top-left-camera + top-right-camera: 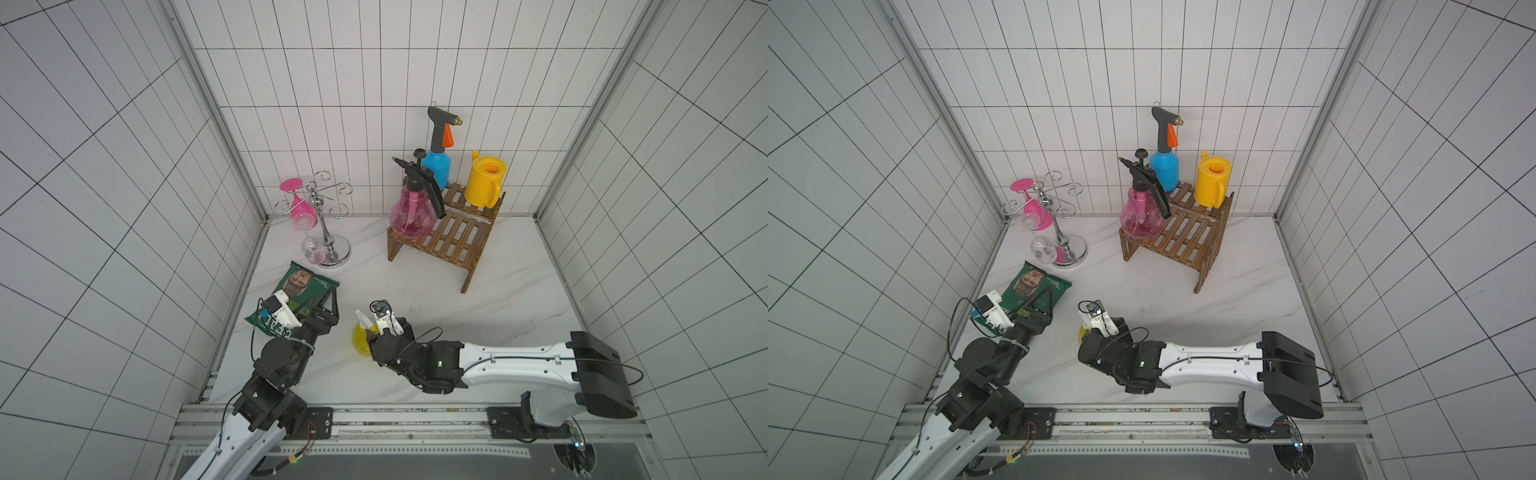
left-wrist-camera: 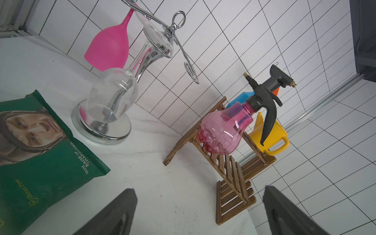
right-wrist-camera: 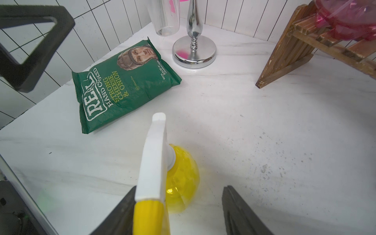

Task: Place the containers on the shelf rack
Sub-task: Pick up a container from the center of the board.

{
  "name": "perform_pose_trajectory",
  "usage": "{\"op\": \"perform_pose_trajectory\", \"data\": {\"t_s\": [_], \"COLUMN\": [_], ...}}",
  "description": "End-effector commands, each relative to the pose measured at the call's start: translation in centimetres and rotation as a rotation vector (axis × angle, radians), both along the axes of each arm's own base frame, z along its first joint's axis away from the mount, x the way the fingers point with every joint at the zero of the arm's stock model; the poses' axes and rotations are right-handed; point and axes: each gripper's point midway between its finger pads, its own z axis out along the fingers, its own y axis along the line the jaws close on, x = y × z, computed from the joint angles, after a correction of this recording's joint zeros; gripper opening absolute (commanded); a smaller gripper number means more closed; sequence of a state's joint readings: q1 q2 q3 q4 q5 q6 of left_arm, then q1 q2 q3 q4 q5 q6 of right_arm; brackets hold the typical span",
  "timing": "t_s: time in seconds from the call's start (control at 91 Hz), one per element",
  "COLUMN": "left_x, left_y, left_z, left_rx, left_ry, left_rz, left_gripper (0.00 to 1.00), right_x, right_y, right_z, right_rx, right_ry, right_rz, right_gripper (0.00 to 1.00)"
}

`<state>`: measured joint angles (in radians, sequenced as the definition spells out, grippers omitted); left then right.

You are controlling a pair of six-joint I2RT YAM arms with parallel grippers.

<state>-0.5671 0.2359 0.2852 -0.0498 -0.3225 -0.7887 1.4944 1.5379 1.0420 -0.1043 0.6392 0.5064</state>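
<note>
The shelf rack of dark wooden slats stands at the back right. On its upper tier are the blue trigger bottle and the yellow watering can. The pink pump sprayer sits on the lower tier's left end. The small yellow spray bottle stands on the table near the front. My right gripper is open around its white and yellow head, one finger against it and the other a gap away. My left gripper is open and empty beside the crisp bag.
A green crisp bag lies at the left, partly under my left wrist. Behind it stands a chrome glass holder with a pink glass and a clear glass hanging on it. Tiled walls close in the left, back and right.
</note>
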Motion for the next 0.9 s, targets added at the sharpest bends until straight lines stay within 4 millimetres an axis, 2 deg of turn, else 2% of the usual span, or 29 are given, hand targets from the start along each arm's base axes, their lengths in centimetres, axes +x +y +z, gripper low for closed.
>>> {"op": "perform_pose_trajectory", "data": {"t_s": [0.0, 0.297, 0.506, 0.561, 0.627, 0.748, 0.89], "left_x": [-0.1, -0.1, -0.1, -0.1, -0.2, -0.7, -2.0], "left_y": [0.1, -0.1, -0.8, -1.2, -1.7, -3.9, -7.9], "left_z": [0.1, 0.2, 0.5, 0.6, 0.8, 1.8, 2.7], "left_rx": [0.003, 0.003, 0.01, 0.014, 0.022, 0.049, 0.112], "left_ry": [0.0, -0.005, -0.018, -0.024, -0.034, -0.094, -0.191], "left_rz": [0.005, -0.005, -0.043, -0.06, -0.09, -0.207, -0.433], "left_gripper": [0.99, 0.99, 0.99, 0.99, 0.99, 0.99, 0.98], "right_x": [0.0, -0.8, -0.2, 0.1, 0.6, 1.6, 2.4], "right_y": [-0.4, -0.1, -1.3, -2.1, -3.4, -6.7, -11.1], "right_z": [0.3, 0.0, 0.5, 0.6, 1.0, 1.5, 2.0], "right_rx": [-0.018, -0.023, -0.021, -0.019, -0.017, -0.036, 0.016], "right_ry": [-0.033, -0.039, -0.037, -0.038, -0.049, -0.06, -0.042], "right_rz": [0.004, 0.11, 0.133, 0.144, 0.153, 0.196, 0.27], "right_gripper": [0.54, 0.28, 0.13, 0.09, 0.0, 0.0, 0.0]}}
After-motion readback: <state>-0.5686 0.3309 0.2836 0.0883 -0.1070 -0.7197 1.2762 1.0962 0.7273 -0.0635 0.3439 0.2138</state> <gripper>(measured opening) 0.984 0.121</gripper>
